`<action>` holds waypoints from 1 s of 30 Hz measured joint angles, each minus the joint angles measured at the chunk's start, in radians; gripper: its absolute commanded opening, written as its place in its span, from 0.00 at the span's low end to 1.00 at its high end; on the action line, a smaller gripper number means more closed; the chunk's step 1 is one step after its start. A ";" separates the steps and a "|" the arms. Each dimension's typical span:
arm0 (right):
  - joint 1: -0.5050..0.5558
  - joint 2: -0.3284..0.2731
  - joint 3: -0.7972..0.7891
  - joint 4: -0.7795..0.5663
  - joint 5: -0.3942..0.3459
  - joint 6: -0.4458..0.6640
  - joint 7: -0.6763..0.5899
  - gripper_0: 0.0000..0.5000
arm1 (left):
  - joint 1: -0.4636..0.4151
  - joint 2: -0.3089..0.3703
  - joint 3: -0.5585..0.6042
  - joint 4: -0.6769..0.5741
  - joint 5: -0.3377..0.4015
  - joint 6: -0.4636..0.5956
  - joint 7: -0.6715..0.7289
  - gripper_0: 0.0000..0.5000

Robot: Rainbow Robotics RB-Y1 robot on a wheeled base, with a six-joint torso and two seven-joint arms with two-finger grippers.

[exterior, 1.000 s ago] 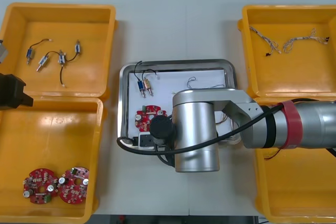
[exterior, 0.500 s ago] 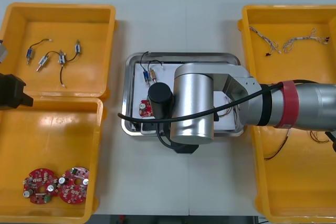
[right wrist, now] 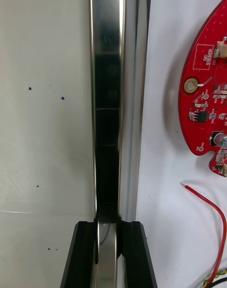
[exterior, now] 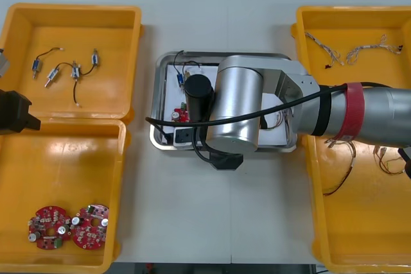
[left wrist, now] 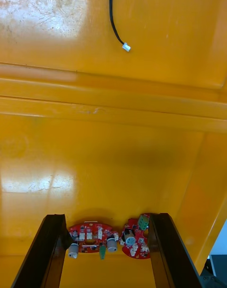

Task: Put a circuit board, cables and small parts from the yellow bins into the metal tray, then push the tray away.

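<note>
The metal tray (exterior: pixel 156 113) lies between the bins, white inside. It holds a red circuit board (exterior: pixel 179 115), small metal parts (exterior: pixel 180 80) and thin cables (exterior: pixel 277 119). My right arm reaches across it. The right gripper (exterior: pixel 183 137) is at the middle of the tray's near edge, shut on the rim. In the right wrist view the shiny tray rim (right wrist: pixel 108 103) runs up from between the right gripper's (right wrist: pixel 108 224) fingers, with the circuit board (right wrist: pixel 208 89) and a red cable (right wrist: pixel 215 207) beside it. My left gripper (exterior: pixel 16 112) stays parked at the left edge, and the left gripper (left wrist: pixel 107 217) is open above the far end of the near left bin.
The near left bin (exterior: pixel 119 178) holds two circuit boards (exterior: pixel 67 227). In the far left bin are small metal parts with black cables (exterior: pixel 64 72). Twisted cables (exterior: pixel 350 52) lie in the far right bin, red and yellow cables (exterior: pixel 340 171) in the near right one.
My right arm has moved toward the table's far side with the tray's rim in its gripper, and the tray has slid away with it. The left arm has not moved.
</note>
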 measured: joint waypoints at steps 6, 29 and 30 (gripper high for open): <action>-0.019 0.002 -0.004 0.034 0.000 -0.040 0.013 0.17 | 0.000 0.000 0.000 0.000 0.000 0.000 0.000 1.00; -0.054 0.006 -0.053 0.092 0.120 -0.073 0.129 0.12 | 0.000 0.000 0.000 0.000 0.000 0.000 0.000 1.00; -0.054 0.006 -0.056 0.097 0.126 -0.080 0.130 0.12 | 0.000 0.000 0.000 0.000 0.000 0.000 0.000 1.00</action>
